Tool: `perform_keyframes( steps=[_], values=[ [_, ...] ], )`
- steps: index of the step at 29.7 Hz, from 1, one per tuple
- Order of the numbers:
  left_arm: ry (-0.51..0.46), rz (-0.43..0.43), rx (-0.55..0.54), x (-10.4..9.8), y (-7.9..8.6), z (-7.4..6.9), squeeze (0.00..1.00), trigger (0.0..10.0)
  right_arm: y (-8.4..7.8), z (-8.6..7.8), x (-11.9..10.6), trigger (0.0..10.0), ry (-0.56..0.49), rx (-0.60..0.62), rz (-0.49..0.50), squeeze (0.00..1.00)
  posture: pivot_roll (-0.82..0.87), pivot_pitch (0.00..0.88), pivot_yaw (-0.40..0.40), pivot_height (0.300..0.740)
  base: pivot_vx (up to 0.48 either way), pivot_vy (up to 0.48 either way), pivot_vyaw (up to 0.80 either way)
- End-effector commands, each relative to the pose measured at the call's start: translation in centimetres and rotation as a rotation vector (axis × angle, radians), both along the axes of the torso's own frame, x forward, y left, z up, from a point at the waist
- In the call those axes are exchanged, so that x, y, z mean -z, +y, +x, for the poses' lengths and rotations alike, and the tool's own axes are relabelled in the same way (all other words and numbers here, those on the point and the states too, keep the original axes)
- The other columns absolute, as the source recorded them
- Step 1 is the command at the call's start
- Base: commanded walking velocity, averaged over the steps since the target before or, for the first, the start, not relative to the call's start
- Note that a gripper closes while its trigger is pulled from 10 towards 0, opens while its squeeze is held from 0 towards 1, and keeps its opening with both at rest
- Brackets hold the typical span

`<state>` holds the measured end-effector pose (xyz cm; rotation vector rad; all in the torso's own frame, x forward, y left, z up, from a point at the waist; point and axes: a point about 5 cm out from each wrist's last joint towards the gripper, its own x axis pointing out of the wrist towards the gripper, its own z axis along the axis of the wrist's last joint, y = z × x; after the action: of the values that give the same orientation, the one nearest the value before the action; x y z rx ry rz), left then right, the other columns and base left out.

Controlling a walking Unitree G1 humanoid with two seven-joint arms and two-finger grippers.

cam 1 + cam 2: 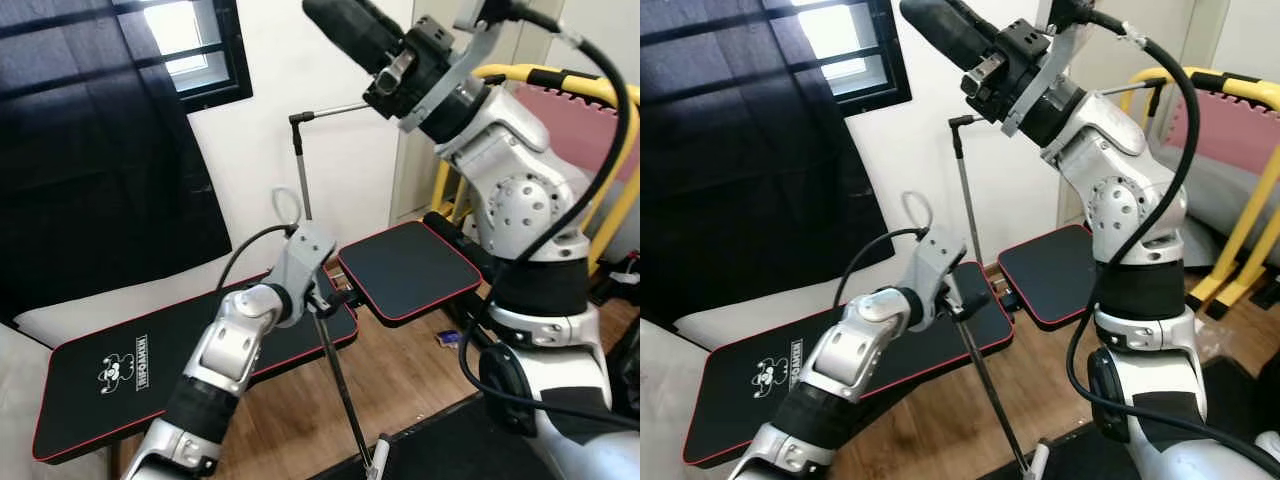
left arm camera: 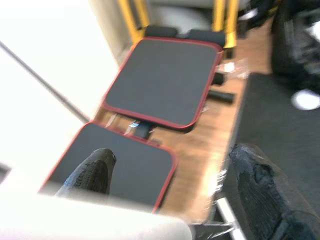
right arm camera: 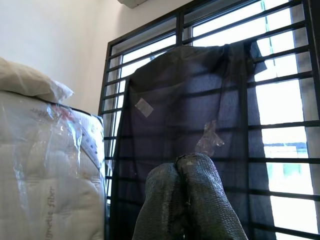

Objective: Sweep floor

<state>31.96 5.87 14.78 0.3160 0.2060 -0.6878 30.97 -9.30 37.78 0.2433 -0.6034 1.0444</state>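
My left gripper (image 1: 325, 290) is open near the thin broom handle (image 1: 340, 385) beside the black bench (image 1: 130, 375); my right gripper (image 3: 187, 200), raised high, is pressed together on nothing.

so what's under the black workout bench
Wooden floor shows below the bench, with a black mat at the near edge. A thin metal pole slants down in front of it, at the left gripper. The floor directly beneath the pads is covered.
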Motion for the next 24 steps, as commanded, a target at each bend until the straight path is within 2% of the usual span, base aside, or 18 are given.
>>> perform_keyframes(
  steps=[1, 7, 8, 17, 18, 19, 21, 22, 24],
  values=[
    [0.011, -0.01, -0.014, 0.5, -0.3, -0.1, 0.0, 10.0, 0.6, -0.5, -0.6, 0.0, -0.013, -0.024, 0.004, 0.0, -0.1, 0.0, 0.053, 0.74, 0.0, 0.0, 0.0],
    [0.031, -0.024, -0.035, 0.7, -0.2, -0.1, 0.0, 10.0, 0.7, -0.5, -0.5, 0.0, -0.009, -0.025, 0.007, 0.0, -0.11, 0.0, 0.055, 0.74, 0.0, 0.0, 0.0],
    [0.032, -0.056, -0.098, 0.7, 0.5, 0.4, 0.0, 0.0, 0.5, -0.6, 0.0, 0.0, 0.009, -0.012, 0.007, 0.0, -0.11, 0.004, 0.061, 0.74, 0.0, 0.0, 0.0],
    [-0.033, -0.112, -0.139, -0.2, 0.7, 1.3, 0.0, 0.0, -0.3, -0.2, 1.5, 0.0, 0.039, 0.033, -0.043, 0.0, -0.11, 0.002, 0.064, 0.74, 0.0, 0.0, 0.0],
    [-0.048, -0.122, -0.136, -0.4, 0.6, 1.3, 0.0, 0.0, -1.1, 0.6, 2.6, 0.0, 0.066, 0.1, -0.097, 0.0, -0.11, 0.004, 0.06, 0.74, 0.0, 0.0, 0.0],
    [-0.06, -0.131, -0.132, -0.6, 0.6, 1.2, 0.0, 0.0, -1.9, 1.4, 3.7, 2.4, 0.088, 0.175, -0.156, 0.0, -0.11, 0.004, 0.06, 0.74, 0.0, 0.0, 0.0],
    [-0.06, -0.131, -0.132, -0.6, 0.6, 1.2, 0.0, 0.0, -1.9, 1.4, 3.7, 2.4, 0.088, 0.175, -0.156, 0.0, -0.11, 0.004, 0.06, 0.74, 0.0, 0.0, 0.0],
    [-0.085, -0.154, -0.112, -1.1, 0.5, 1.0, 0.0, 0.0, -5.1, 3.4, 6.5, 10.0, 0.181, 0.385, -0.275, 0.0, -0.11, 0.009, 0.059, 0.74, 0.0, 0.0, 0.0],
    [-0.085, -0.154, -0.112, -1.1, 0.5, 1.0, 0.0, 0.0, -5.1, 3.4, 6.5, 10.0, 0.181, 0.385, -0.275, 0.0, -0.11, 0.009, 0.059, 0.74, 0.0, 0.0, 0.0]
  ],
)
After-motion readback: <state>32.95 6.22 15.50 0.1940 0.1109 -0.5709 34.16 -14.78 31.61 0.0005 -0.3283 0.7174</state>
